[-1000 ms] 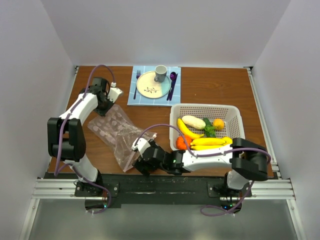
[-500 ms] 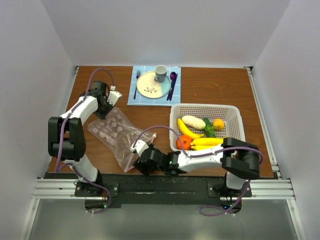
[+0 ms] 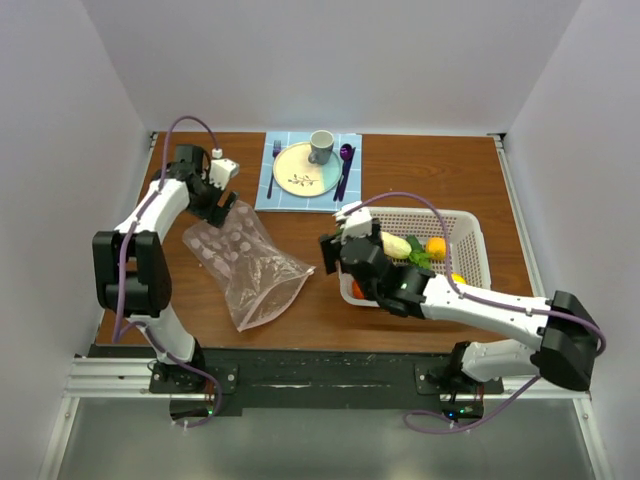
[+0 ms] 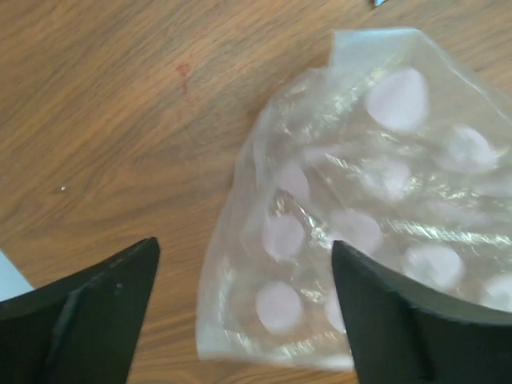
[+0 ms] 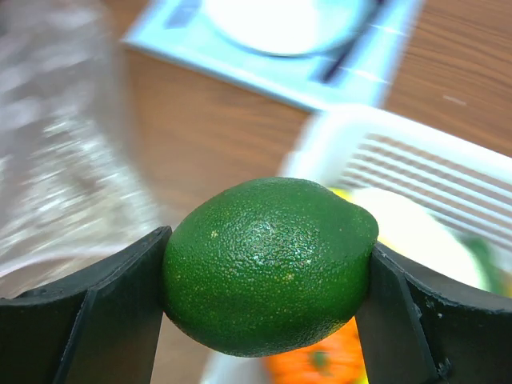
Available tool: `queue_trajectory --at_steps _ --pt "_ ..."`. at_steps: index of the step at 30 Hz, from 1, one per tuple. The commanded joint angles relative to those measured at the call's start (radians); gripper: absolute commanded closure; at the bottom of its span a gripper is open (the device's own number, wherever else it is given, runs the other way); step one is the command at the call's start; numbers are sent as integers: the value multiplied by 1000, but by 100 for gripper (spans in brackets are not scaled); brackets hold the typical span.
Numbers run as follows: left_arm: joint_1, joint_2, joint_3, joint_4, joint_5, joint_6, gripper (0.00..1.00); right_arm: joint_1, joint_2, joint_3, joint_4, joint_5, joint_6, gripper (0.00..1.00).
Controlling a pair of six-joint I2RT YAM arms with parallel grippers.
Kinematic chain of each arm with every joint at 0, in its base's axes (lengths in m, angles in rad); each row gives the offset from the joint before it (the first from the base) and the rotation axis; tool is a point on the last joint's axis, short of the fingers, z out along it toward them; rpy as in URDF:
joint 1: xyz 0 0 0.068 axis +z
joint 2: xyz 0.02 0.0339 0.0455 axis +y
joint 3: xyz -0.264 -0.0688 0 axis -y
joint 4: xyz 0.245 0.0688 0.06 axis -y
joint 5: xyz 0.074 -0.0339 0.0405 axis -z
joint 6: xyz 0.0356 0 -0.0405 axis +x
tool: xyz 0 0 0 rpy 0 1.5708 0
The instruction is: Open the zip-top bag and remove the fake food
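The zip-top bag (image 3: 246, 266), clear crinkly plastic with pale dots, lies flat on the wooden table left of centre. My left gripper (image 3: 220, 203) stands open just above the bag's far end (image 4: 344, 208), with its black fingers (image 4: 96, 304) either side of the plastic edge and not touching it. My right gripper (image 3: 338, 244) is shut on a glossy green lime (image 5: 268, 264), one piece of the fake food, held in the air at the left rim of the white basket (image 3: 420, 212). A banana (image 3: 368, 255), an orange (image 3: 437, 247) and other pieces of fake food lie in the basket.
A blue placemat (image 3: 352, 190) at the back centre carries a plate (image 3: 305, 170), a cup (image 3: 321, 146) and cutlery. White walls close in the table on three sides. The right arm reaches across the front right of the table.
The left gripper opened, let go of the bag and drew back. The right gripper closed on the lime at the bag's near end and carried it up and right to the basket.
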Motion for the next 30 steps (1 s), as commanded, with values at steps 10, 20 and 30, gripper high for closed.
queue_trajectory --at_steps 10,20,30 --pt "2 -179 67 -33 247 -55 0 -145 -38 -13 -289 210 200 1" --pt "2 -196 148 -103 493 -59 0 -145 -47 111 -424 259 176 1" --pt "2 -247 117 -73 521 -88 0 -145 -203 133 -421 173 87 1"
